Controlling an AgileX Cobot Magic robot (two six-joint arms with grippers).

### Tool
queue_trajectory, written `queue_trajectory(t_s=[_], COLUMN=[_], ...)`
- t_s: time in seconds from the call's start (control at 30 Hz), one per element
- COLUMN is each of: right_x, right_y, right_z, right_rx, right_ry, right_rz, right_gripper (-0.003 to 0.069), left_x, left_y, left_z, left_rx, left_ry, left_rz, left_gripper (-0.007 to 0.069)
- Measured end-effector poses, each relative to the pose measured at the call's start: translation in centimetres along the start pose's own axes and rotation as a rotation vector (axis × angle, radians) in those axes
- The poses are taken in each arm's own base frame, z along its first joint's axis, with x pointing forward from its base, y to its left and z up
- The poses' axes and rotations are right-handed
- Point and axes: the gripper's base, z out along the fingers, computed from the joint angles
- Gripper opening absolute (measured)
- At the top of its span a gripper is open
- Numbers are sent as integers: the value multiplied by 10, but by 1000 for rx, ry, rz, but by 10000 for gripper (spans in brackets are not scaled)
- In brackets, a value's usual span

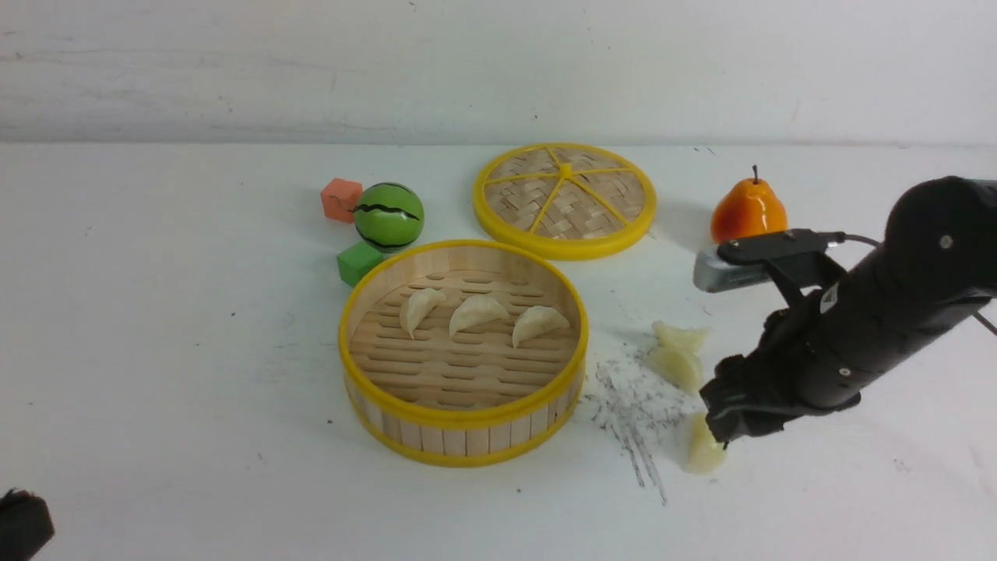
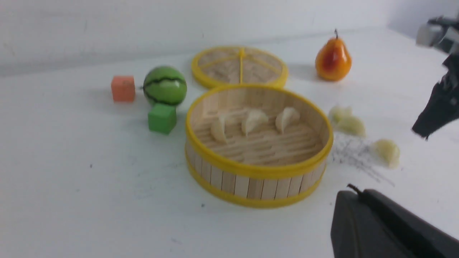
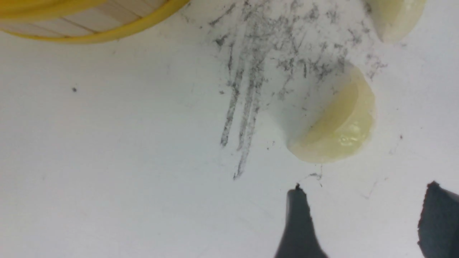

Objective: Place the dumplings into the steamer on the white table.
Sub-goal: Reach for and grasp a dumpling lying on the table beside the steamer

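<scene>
**Right gripper (image 1: 718,431) poised wide over a dumpling (image 1: 703,453) at the steamer's (image 1: 463,421) 4 o'clock**
Its jaws stand spread and empty, likely to straddle the pale crescent on the white table (image 1: 195,351) beside the grey scratch marks (image 1: 631,413). Three dumplings (image 1: 477,313) already lie in the steamer; two more (image 1: 676,354) wait at its 3 o'clock. The lid (image 1: 565,199) lies aside at 1 o'clock, leaving the steamer open. The left gripper (image 1: 22,523) sits at the frame edge, its jaws unreadable.

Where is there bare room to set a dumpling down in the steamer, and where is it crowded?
Inside the steamer, the front half is bare slats, between the row of three dumplings and the near wall. Crowded: right of it, three loose dumplings by the scratch marks with the right tool at the nearest; back-left, blocks and watermelon ball.
</scene>
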Motion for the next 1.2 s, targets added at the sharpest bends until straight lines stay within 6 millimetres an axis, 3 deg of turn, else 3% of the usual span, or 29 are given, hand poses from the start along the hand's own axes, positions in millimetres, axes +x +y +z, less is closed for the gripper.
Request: queue_trajectory(t_s=[0.17, 0.53, 1.0, 1.2], right_x=[-3, -2, -5, -6], right_y=[19, 16, 2, 2], right_z=[2, 24, 73, 78], right_rx=[106, 132, 132, 124], right_ry=[30, 94, 89, 79], right_rz=[-50, 51, 280, 294], right_gripper=[434, 435, 435, 381], left_x=[-1, 0, 2, 2], left_y=[0, -3, -2, -2], left_z=[-4, -4, -4, -4], left_rx=[4, 32, 30, 29], left_ry=[-29, -16, -1, 2], left_rz=[-3, -58, -54, -53], left_gripper=[-14, -14, -14, -14])
